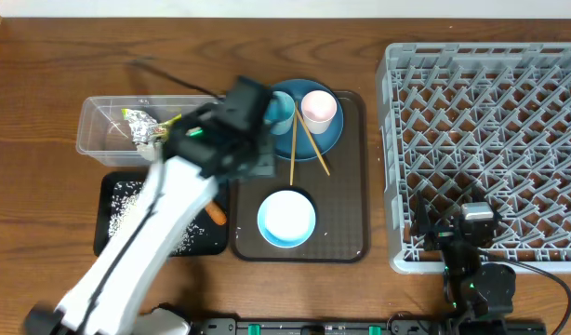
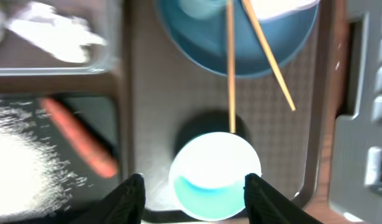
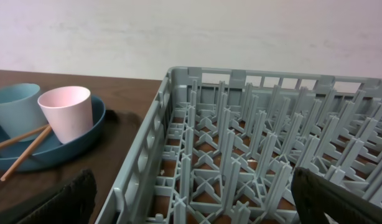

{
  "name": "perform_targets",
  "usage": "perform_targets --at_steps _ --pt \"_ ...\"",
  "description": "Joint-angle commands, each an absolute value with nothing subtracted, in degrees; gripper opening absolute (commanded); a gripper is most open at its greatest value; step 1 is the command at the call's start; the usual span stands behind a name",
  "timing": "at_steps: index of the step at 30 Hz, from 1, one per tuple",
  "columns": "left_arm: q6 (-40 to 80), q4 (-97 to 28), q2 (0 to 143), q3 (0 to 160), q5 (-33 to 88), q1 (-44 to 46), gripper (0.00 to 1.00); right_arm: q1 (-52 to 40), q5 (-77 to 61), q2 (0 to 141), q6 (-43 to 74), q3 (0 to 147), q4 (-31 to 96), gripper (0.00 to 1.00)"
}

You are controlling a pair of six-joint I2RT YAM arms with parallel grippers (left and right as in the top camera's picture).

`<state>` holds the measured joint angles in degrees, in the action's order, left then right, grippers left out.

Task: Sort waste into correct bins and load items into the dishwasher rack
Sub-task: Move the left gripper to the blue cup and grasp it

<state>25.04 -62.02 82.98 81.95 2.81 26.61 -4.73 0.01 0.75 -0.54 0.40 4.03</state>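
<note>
I judge the waste sorted left of the serving tray, the dishes on it not yet racked; left gripper and right gripper gape empty.

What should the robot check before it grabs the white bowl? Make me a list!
1. Jaws of the left gripper apart, holding nothing: ok.
2. The white bowl upright on the brown tray, nothing stacked in it: ok.
3. The bowl sits between the left fingers in the wrist view: ok.
4. The chopsticks clear of the bowl: cannot tell; one tip ends right at its rim.
5. The dishwasher rack has room, no dishes in it: ok.
6. The right gripper open, by the rack's near corner, out of the way: ok.
</note>
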Motion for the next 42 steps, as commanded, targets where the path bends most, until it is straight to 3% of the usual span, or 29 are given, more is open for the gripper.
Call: perform_targets --at_steps 1,9,15,23,26,42 --pt "24.2 -63.9 76.9 82.9 1.9 22.7 0.54 -3.7 -0.2 0.8 -0.8 0.3 4.1 0.99" --pt "21.3 -56.8 72.4 83.0 8.5 17.9 0.55 -3.7 -11.4 0.8 19.5 2.1 3.0 0.99" --pt "23.9 -47.8 78.1 83.7 7.7 17.3 0.56 -3.7 -13.6 6.3 18.8 18.1 18.8 0.99" --pt "25.7 -39.5 89.8 83.7 7.7 17.3 0.56 -3.7 -13.6 30.1 12.6 54.3 50.5 0.99" --pt "27.1 -36.4 94.3 83.7 7.7 17.4 0.56 -3.7 -13.6 37.3 12.6 62.2 56.1 0.99" --pt "29.3 -31.3 106.1 83.5 6.2 17.4 0.54 -3.7 -13.8 44.6 12.6 64.7 64.1 0.99"
